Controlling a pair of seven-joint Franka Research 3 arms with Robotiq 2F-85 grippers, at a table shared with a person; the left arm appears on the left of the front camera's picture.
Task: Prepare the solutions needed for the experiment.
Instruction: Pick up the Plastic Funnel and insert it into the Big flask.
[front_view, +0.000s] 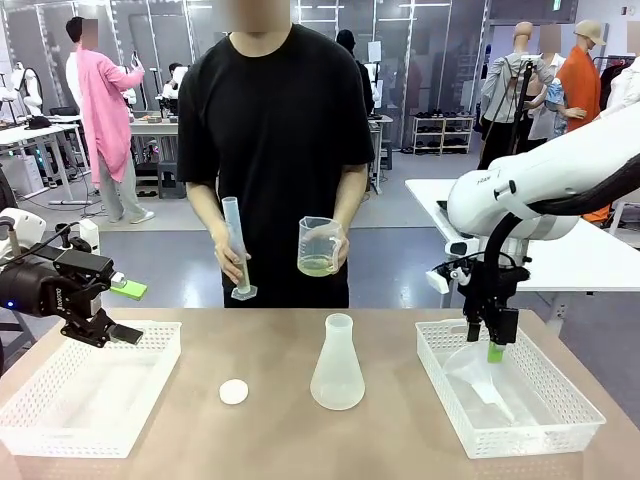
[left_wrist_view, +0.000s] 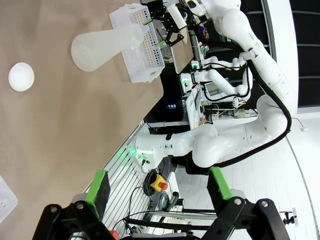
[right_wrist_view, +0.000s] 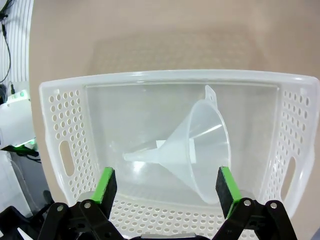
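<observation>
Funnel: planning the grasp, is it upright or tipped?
Tipped: the funnel lies on its side in the basket, spout pointing sideways.

The room is a large workshop with a grey floor (front_view: 390, 230). A white table (front_view: 590, 265) stands at the right, and a low shelf (front_view: 443, 135) with shoes farther back. The far wall (front_view: 420, 40) has dark glass panels in metal frames. The near table (front_view: 260, 440) is light brown

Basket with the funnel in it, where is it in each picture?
Front view: the basket lower right, on the table.
Left wrist view: at the top, beside the conical flask.
Right wrist view: across the middle, holding the funnel.
Shared landmark: the right gripper, open above the basket.
</observation>
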